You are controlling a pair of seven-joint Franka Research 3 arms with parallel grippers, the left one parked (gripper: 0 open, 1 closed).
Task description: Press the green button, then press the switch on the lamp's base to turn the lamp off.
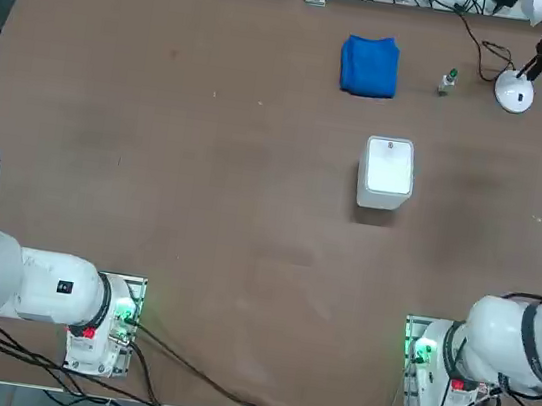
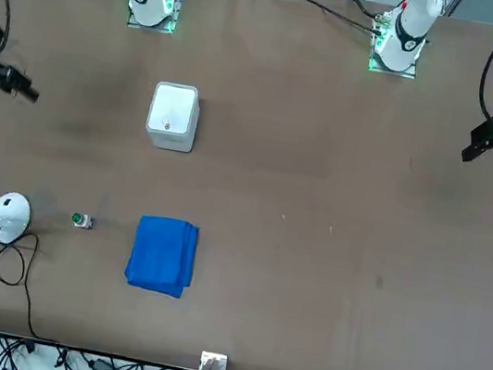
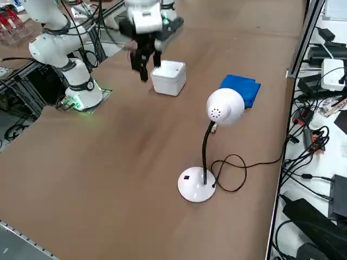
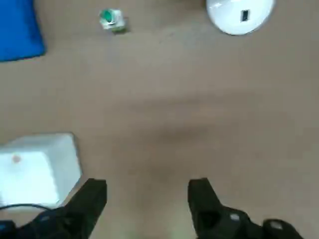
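The right tool (image 4: 147, 199) is held spread above bare desk (image 4: 199, 99), right of the white box (image 4: 35, 169). The green button (image 4: 108, 18), close beside the lamp's base (image 4: 234, 17), looks light and tippable; it is best pressed straight down on its cap

Even bright overhead light, soft shadows; wrist view motion-blurred.

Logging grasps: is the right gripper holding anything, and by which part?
Nothing is held. The right gripper hangs open above bare table, beside the white box.
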